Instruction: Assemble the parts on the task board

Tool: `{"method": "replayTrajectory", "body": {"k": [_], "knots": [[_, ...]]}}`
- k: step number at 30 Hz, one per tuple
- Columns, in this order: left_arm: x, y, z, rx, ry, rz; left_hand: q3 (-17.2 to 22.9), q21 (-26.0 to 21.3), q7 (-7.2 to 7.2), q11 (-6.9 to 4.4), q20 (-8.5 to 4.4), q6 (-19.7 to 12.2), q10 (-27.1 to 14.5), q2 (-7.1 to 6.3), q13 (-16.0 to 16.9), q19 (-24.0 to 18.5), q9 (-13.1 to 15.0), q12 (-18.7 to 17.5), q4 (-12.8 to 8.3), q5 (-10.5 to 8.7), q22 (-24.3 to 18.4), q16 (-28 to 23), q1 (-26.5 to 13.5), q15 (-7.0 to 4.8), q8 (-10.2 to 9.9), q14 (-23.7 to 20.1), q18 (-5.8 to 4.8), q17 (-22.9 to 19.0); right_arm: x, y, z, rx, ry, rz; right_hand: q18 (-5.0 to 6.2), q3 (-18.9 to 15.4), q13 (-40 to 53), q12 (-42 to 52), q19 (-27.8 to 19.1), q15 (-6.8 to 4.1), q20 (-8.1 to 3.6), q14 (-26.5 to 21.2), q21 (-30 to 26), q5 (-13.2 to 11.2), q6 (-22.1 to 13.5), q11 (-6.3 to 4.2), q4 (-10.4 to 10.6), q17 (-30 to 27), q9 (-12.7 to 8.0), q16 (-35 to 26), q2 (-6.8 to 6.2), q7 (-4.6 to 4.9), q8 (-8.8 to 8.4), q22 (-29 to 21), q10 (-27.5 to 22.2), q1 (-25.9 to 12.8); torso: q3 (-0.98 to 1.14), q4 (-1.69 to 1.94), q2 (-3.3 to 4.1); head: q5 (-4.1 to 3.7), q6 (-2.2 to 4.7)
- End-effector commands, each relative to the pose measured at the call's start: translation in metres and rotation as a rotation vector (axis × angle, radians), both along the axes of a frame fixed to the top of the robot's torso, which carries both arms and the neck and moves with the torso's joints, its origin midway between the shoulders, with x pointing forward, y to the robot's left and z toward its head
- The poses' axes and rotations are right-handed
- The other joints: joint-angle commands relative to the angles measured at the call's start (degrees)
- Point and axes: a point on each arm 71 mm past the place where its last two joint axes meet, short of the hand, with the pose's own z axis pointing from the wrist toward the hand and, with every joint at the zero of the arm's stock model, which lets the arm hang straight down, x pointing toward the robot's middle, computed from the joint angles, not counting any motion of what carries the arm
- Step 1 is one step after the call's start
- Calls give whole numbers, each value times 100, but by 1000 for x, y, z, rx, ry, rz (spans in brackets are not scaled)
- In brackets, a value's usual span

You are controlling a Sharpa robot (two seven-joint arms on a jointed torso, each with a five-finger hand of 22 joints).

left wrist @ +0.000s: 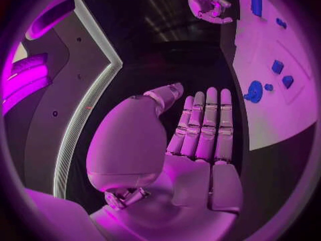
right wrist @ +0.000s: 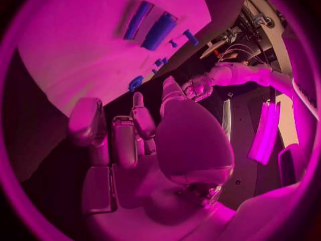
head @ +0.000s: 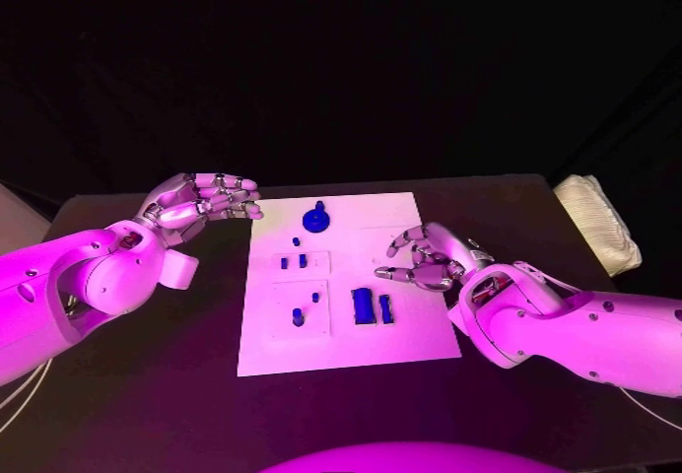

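Both arms reach in from the lower corners of the head view, and neither hand holds anything. At the left of the frame the left hand (head: pixel 199 202) hovers over the dark tabletop (head: pixel 142 394) just off the upper left corner of the task board (head: pixel 348 350), its fingers (head: pixel 235 187) curled loosely and apart. In the middle lies the white board, lengthwise from the frame's centre toward its bottom. On it sit the blue parts: a round piece (head: pixel 315 218) near the top edge, two small blocks (head: pixel 293 262) below it, a small peg (head: pixel 299 316) lower left, and two upright bars (head: pixel 373 306) beside it. At the right, the right hand (head: pixel 424 258) hangs over the board's right edge, fingers (head: pixel 395 273) bent and spread. A pale folded cloth (head: pixel 597 222) lies at the far right.
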Motion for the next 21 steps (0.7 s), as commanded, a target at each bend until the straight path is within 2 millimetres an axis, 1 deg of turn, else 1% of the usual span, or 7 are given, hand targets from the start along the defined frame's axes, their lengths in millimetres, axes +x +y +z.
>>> {"method": "replayTrajectory", "body": {"k": [1, 4, 5, 6, 9, 17, 21], "knots": [[3, 0, -2, -23, 2, 34, 1, -38, -5, -28, 15, 2, -1, 34, 7, 43, -5, -3, 37, 12, -9, 30, -37, 17, -17, -37, 69, 5, 12, -8, 8, 150, -57, 2, 132, -50, 160, -251, -100, 57, 42, 202, -418, 48, -77, 17, 7, -104, -9, -174, 142, 17, -45, 493, -167, 127, -35, -22, -72, 10, 62], [6, 0, -6, -28, 9, 75, 12, -40, 8, -24, 12, 8, -4, 59, 6, 54, -5, -5, 44, 14, -11, 40, -30, 14, -15, -28, 71, 11, 32, -15, 7, 226, -21, 14, 227, 78, -173, -770, -297, 102, 84, 42, -1127, 10, -184, 68, -32, -472, -25, -487, 404, 73, -109, 253, -529, 627, -63, -41, -133, 38, 88], [6, 0, -7, -29, 10, 87, 12, -40, 8, -24, 12, 8, -4, 59, 6, 55, -5, -5, 44, 14, -11, 40, -30, 14, -15, -28, 71, 11, 38, -17, 6, 250, -5, 15, 256, 96, -272, -925, -360, 112, 93, -11, -1342, -14, -201, 76, -31, -590, -28, -586, 431, 85, -119, 180, -632, 695, -70, -51, -156, 54, 160], [8, 0, -9, -33, 10, 102, 14, -41, 11, -24, 11, 10, -3, 63, 6, 57, -5, -4, 45, 14, -12, 42, -29, 14, -14, -27, 72, 12, 45, -19, 5, 282, 16, 17, 434, 201, -821, -1836, -789, 155, 131, -353, -2660, -162, -277, 126, -48, -1279, -40, -1193, 520, 134, -154, -276, -1222, 966, -78, -61, -177, 66, 175], [12, 1, -12, -43, 6, 152, 14, -41, 12, -23, 11, 11, -2, 65, 7, 58, -5, -4, 47, 14, -12, 42, -30, 14, -14, -27, 72, 13, 65, -24, 2, 364, 56, 25, 606, 428, -1747, -2917, -1175, 200, 183, -811, -4136, -259, -358, 165, -19, -2372, -71, -2343, 585, 185, -204, -992, -1757, 1404, -86, -73, -213, 117, 276], [32, 5, -20, -64, -17, 294, 45, -341, -1, 46, 103, -127, -204, 48, -38, -117, -75, -179, 126, 6, -186, -311, -39, 147, -97, -448, 36, -90, 110, -32, -1, 538, 86, 29, 590, 1054, -3674, -4450, -1645, 367, 363, -1679, -5094, -305, -345, 298, 10, -3506, -406, -4433, 430, 270, -430, -1953, -1813, 1744, -64, -45, -326, 243, 522], [39, 4, -22, -67, -26, 323, 74, -548, -33, 77, 173, -152, -227, 57, -39, -227, -124, -281, 147, 9, -313, -490, -19, 195, -119, -559, 43, -154, 125, -38, -1, 586, 83, 16, 596, 2110, -5511, -5685, -2127, 615, 612, -1980, -5530, -367, -171, 496, -27, -4305, -688, -5936, 130, 401, -737, -2800, -1530, 1638, -58, -19, -350, 219, 590]]}}
